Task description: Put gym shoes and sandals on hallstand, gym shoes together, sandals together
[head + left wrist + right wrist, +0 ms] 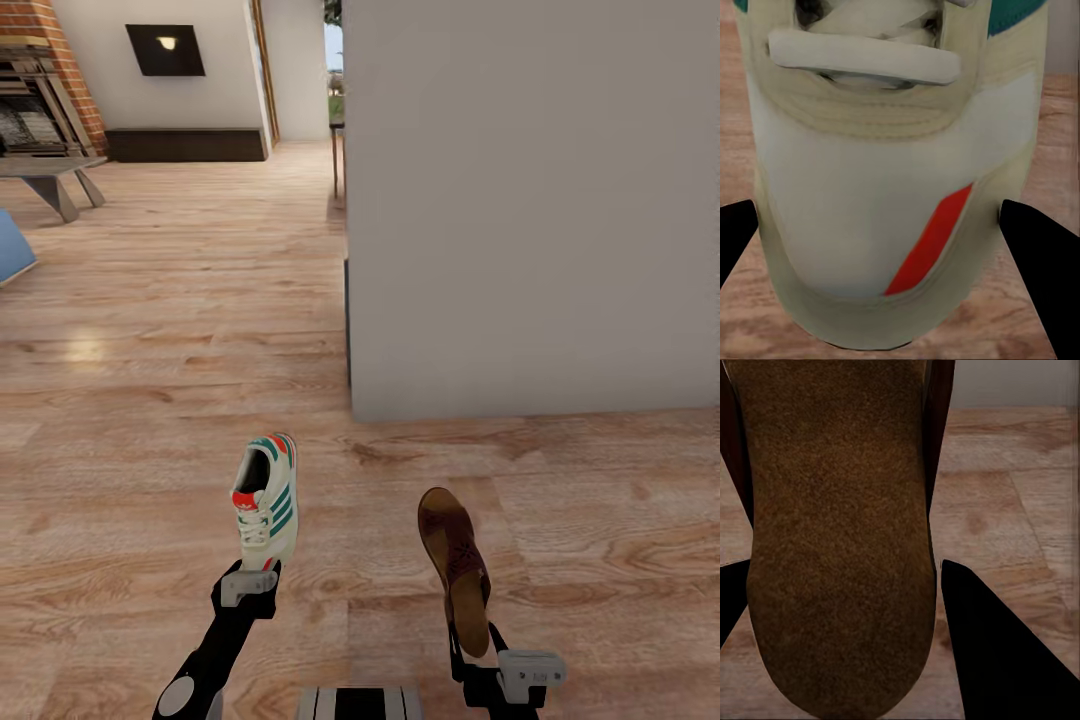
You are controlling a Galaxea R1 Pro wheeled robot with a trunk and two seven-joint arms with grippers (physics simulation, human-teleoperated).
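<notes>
My left gripper [255, 575] is shut on the toe end of a white gym shoe [266, 497] with green stripes and red-orange patches, held above the wood floor [180, 330]. In the left wrist view the shoe's toe [892, 195] sits between both black fingers [1042, 255]. On the other side, my right gripper [470, 645] is shut on a dark brown sandal [455, 560] with a tan footbed. The sandal's footbed [832, 532] lies between the black fingers [997, 645] in the right wrist view. The other shoe, the other sandal and the hallstand are out of view.
A grey wall corner [530, 200] stands close ahead on the right. Open plank floor stretches ahead and left toward a brick fireplace [45, 80], a low bench [55, 175] and a dark cabinet [185, 145]. A doorway [335, 70] opens at the back.
</notes>
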